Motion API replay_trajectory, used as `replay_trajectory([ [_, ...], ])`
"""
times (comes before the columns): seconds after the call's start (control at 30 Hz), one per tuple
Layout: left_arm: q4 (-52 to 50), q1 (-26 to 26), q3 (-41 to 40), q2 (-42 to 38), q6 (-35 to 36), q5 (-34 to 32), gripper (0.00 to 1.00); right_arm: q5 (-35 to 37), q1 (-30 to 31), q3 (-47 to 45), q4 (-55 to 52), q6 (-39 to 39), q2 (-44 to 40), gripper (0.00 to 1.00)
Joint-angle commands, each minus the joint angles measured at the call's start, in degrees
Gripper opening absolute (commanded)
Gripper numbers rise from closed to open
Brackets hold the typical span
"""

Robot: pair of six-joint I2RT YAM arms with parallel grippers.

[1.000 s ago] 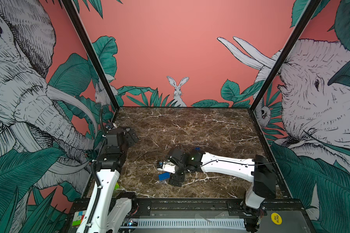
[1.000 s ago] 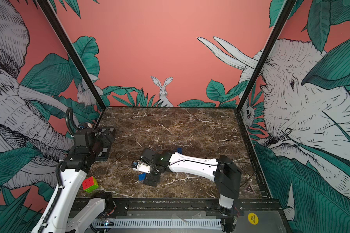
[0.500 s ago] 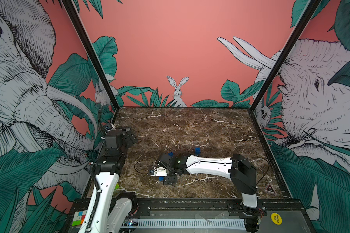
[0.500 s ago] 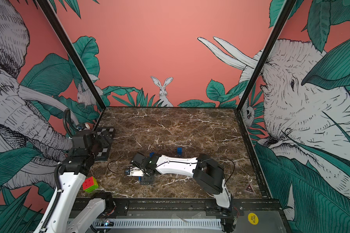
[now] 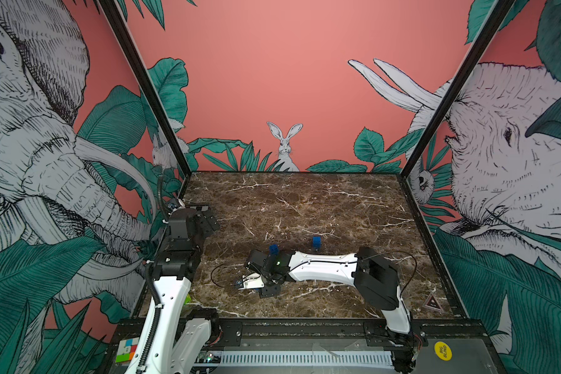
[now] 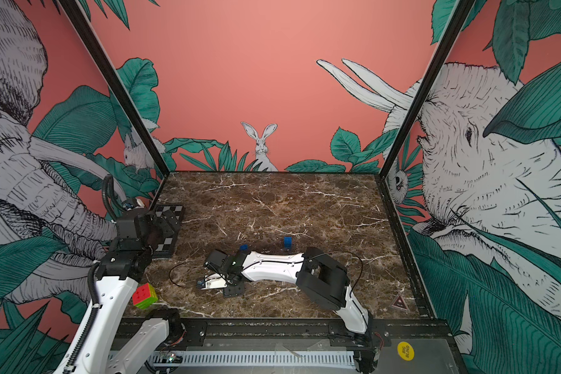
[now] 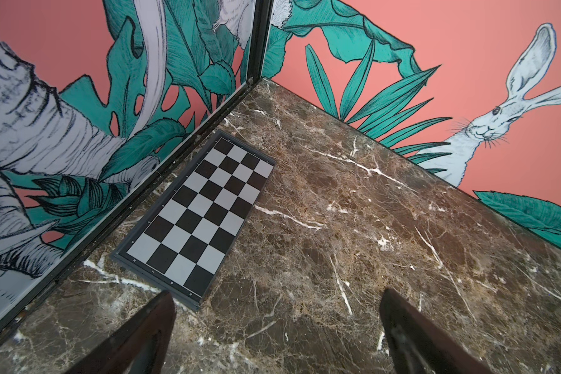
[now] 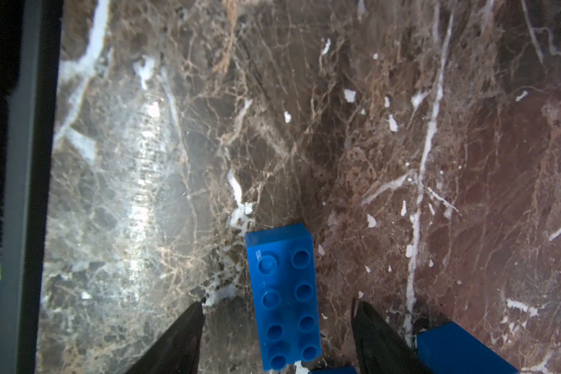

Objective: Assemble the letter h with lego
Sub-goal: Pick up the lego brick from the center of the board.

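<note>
The left pincer (image 7: pixel 276 293) hangs above the table's (image 5: pixel 305 200) left edge, jaws wide apart with nothing between them; a chessboard (image 7: pixel 201 217) lies flat just ahead of it, against the side wall; a cube (image 6: pixel 144 295) sits behind it, beside its arm, near the front edge; the right pincer (image 8: pixel 277 307) is low over the front middle of the table, aimed toward the left pincer's side, jaws parted and gripping nothing; in the right wrist view a long brick (image 8: pixel 284 298) lies flat, studs up, between its fingers (image 8: pixel 182 340), lengthwise with them and reaching past their tips, with bare marble showing on either side, so neither finger touches it; a second brick (image 8: pixel 460 346) lies just outside one finger, only partly in view; in both top views a third brick (image 5: pixel 273 248) (image 6: pixel 243 247) stands just behind that pincer's wrist, on the arm's far side; a fourth brick (image 5: pixel 316 242) (image 6: pixel 287 241) stands further right along that arm, apart from the third; whether either is a stack I cannot tell.
</note>
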Motion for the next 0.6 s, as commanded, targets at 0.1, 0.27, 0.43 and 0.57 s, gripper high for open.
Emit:
replay_trajectory([
  [0.1,0.55,0.16,-1.05,0.14,-0.35,-0.68,0.99,2.32,0.49,0.75,-0.75,-1.58,2.34,0.66],
  [0.27,0.73,0.14,-1.10,0.27,-0.33,-0.51,0.99,2.96,0.49,1.03,-0.75,-1.82,3.27,0.63],
  [0.43,0.84,0.14,-1.10,0.37,-0.24,-0.33,0.99,3.17,0.44,1.95,-1.61,-1.95,4.67,0.59],
  [0.57,0.90,0.12,-1.20,0.37,-0.27,-0.10,0.99,2.84,0.50,2.24,-2.15,-1.87,4.79,0.53],
])
